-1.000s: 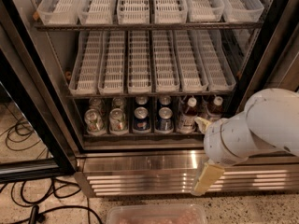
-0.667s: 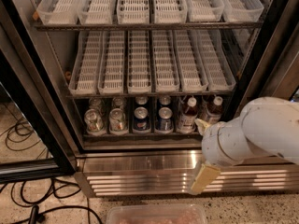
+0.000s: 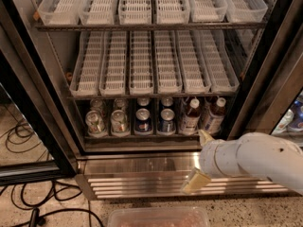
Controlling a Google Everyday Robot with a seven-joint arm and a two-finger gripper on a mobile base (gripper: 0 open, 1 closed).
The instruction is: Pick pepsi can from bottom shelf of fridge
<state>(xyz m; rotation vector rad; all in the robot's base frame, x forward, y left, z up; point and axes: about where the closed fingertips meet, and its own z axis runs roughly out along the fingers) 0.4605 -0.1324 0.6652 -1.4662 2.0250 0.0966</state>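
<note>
The fridge (image 3: 42,103) stands open. On its dark bottom shelf (image 3: 142,138), two dark-blue pepsi cans (image 3: 143,121) stand side by side in the middle, with more cans behind them. My gripper (image 3: 200,159) is in front of the ribbed base panel, below and to the right of the pepsi cans and not touching them. It is open and empty, with one fingertip (image 3: 205,137) near the shelf's lip and the other lower down. My white arm reaches in from the right.
Two green-and-silver cans (image 3: 107,122) stand left of the pepsi cans, and two white-capped bottles (image 3: 190,116) stand to their right. White slotted trays (image 3: 142,65) fill the upper shelves. The black door frame (image 3: 270,70) is at the right. Cables (image 3: 28,212) lie on the floor at the left. A clear bin (image 3: 158,217) is at the bottom edge.
My arm has dropped lower in the view and the gripper has shifted a little to the left. The cans and bottles have not moved.
</note>
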